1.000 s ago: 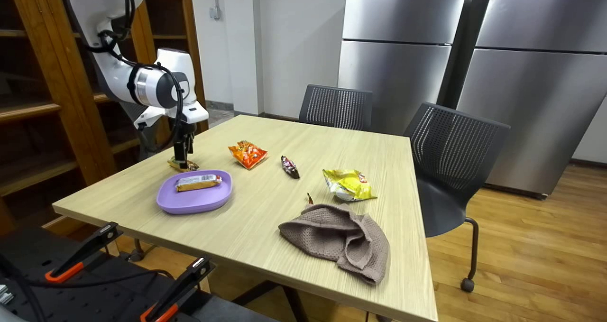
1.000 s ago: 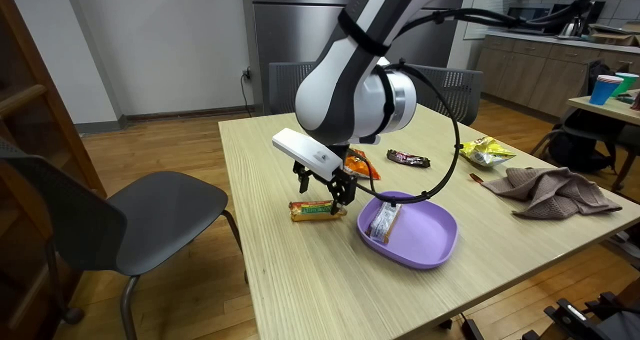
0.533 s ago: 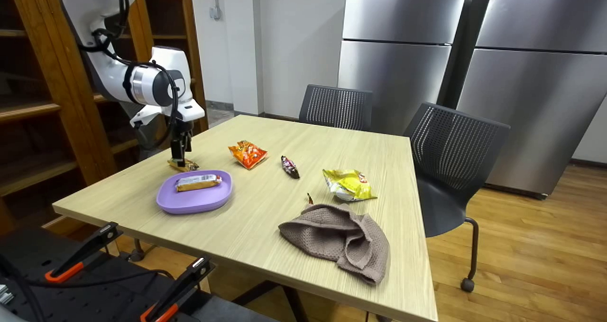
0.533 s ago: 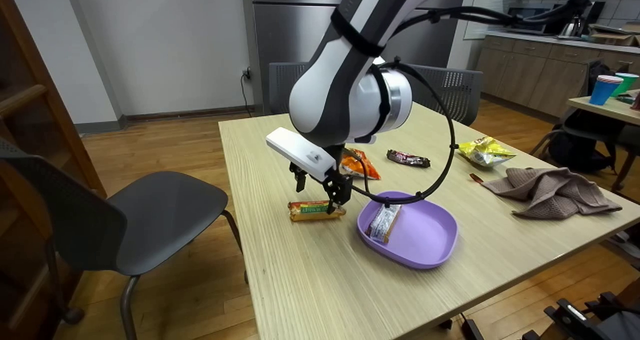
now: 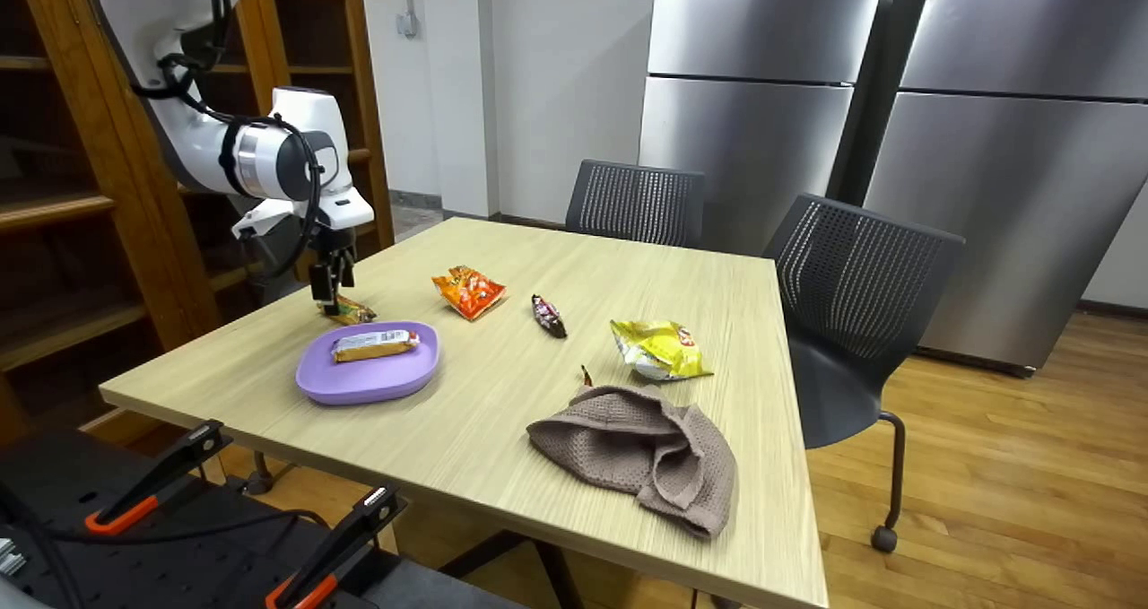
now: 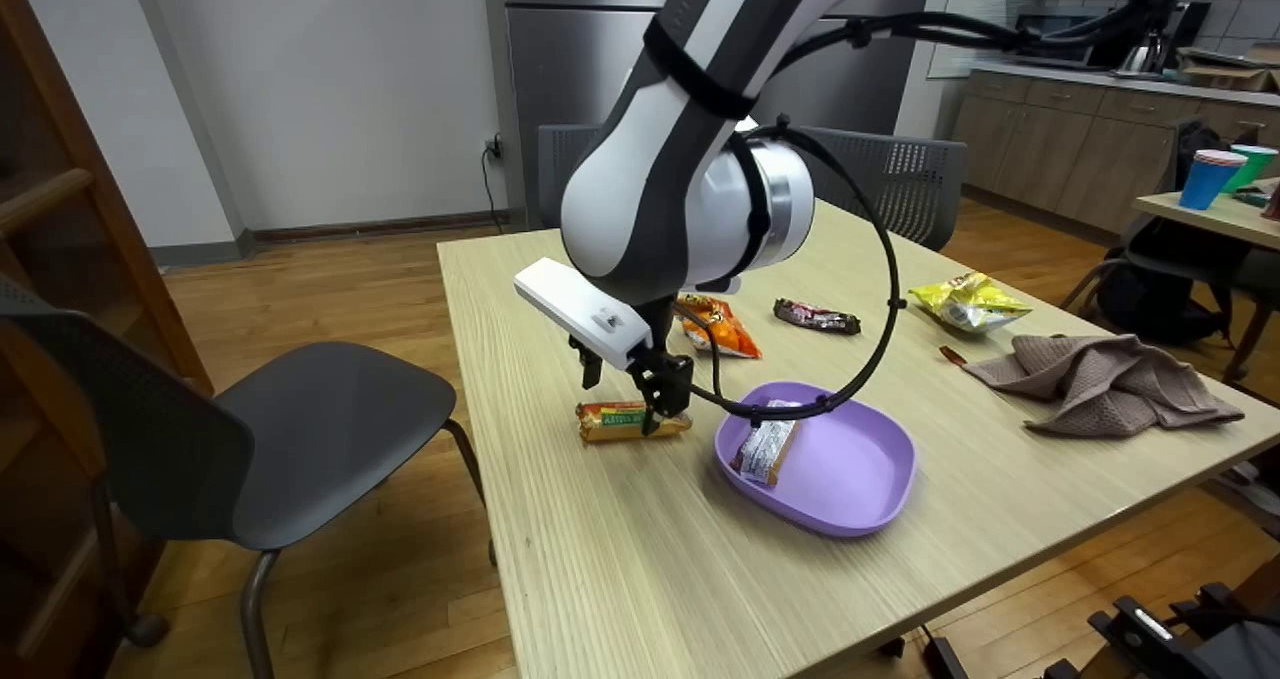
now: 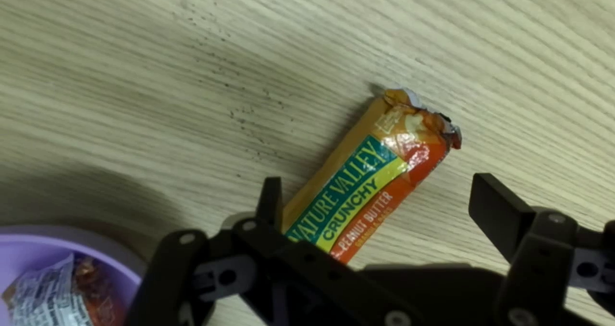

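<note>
A granola bar in a green, yellow and orange wrapper lies on the table, also visible in both exterior views. My gripper is over it with its jaws wide apart and nothing gripped. In the wrist view the bar runs diagonally between the fingers, closer to the left one, and its lower end is hidden behind the gripper's linkage. In an exterior view the gripper points down, one fingertip in front of the bar; contact cannot be told. Beside it stands a purple plate with another wrapped bar.
Across the table are an orange snack bag, a dark wrapped bar, a yellow chip bag and a crumpled brown cloth. A small reddish-brown item pokes out by the cloth. Grey chairs surround the table.
The arm and gripper have shifted a little to the left in both exterior views, moving along the granola bar. The jaws have stayed open, and the objects on the table have not moved.
</note>
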Robot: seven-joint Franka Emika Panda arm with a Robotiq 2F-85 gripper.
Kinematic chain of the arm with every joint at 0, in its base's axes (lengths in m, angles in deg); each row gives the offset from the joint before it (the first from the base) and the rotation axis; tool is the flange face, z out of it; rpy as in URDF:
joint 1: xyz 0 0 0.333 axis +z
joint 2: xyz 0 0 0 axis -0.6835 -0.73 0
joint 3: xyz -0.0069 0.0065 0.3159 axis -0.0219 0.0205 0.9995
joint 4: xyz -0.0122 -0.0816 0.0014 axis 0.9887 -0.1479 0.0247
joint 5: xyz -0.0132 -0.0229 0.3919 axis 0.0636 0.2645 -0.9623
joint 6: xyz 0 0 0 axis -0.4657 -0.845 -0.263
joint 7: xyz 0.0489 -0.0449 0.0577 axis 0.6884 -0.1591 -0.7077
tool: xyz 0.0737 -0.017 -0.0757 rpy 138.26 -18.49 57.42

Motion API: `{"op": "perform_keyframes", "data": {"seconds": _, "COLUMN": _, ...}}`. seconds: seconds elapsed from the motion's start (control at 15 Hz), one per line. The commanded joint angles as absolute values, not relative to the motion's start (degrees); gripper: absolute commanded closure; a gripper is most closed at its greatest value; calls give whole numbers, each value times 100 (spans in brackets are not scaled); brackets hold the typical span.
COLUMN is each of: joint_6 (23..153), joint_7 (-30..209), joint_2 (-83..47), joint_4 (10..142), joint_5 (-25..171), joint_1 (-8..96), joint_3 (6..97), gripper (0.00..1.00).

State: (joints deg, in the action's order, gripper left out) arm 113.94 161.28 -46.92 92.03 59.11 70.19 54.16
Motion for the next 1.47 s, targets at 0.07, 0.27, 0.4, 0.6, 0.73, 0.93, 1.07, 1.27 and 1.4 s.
{"op": "perform_keyframes", "data": {"seconds": 0.07, "joint_6": 11456, "joint_7": 16293, "joint_2": -4667, "joint_4": 9245, "joint_5": 5911, "joint_1": 6991, "joint_3": 5411, "gripper": 0}}
{"op": "perform_keyframes", "data": {"seconds": 0.27, "joint_6": 11437, "joint_7": 16237, "joint_2": -4712, "joint_4": 9202, "joint_5": 5898, "joint_1": 6916, "joint_3": 5448, "gripper": 0}}
{"op": "perform_keyframes", "data": {"seconds": 0.4, "joint_6": 11428, "joint_7": 16215, "joint_2": -4732, "joint_4": 9185, "joint_5": 5895, "joint_1": 6878, "joint_3": 5463, "gripper": 0}}
{"op": "perform_keyframes", "data": {"seconds": 0.6, "joint_6": 11422, "joint_7": 16188, "joint_2": -4754, "joint_4": 9172, "joint_5": 5889, "joint_1": 6832, "joint_3": 5483, "gripper": 0}}
{"op": "perform_keyframes", "data": {"seconds": 0.73, "joint_6": 11420, "joint_7": 16181, "joint_2": -4762, "joint_4": 9175, "joint_5": 5885, "joint_1": 6815, "joint_3": 5491, "gripper": 0}}
{"op": "perform_keyframes", "data": {"seconds": 0.93, "joint_6": 11418, "joint_7": 16180, "joint_2": -4776, "joint_4": 9177, "joint_5": 5890, "joint_1": 6813, "joint_3": 5487, "gripper": 26}}
{"op": "perform_keyframes", "data": {"seconds": 1.07, "joint_6": 11424, "joint_7": 16190, "joint_2": -4772, "joint_4": 9187, "joint_5": 5892, "joint_1": 6821, "joint_3": 5477, "gripper": 42}}
{"op": "perform_keyframes", "data": {"seconds": 1.27, "joint_6": 11421, "joint_7": 16199, "joint_2": -4764, "joint_4": 9196, "joint_5": 5900, "joint_1": 6835, "joint_3": 5465, "gripper": 65}}
{"op": "perform_keyframes", "data": {"seconds": 1.4, "joint_6": 11421, "joint_7": 16204, "joint_2": -4748, "joint_4": 9205, "joint_5": 5910, "joint_1": 6848, "joint_3": 5452, "gripper": 80}}
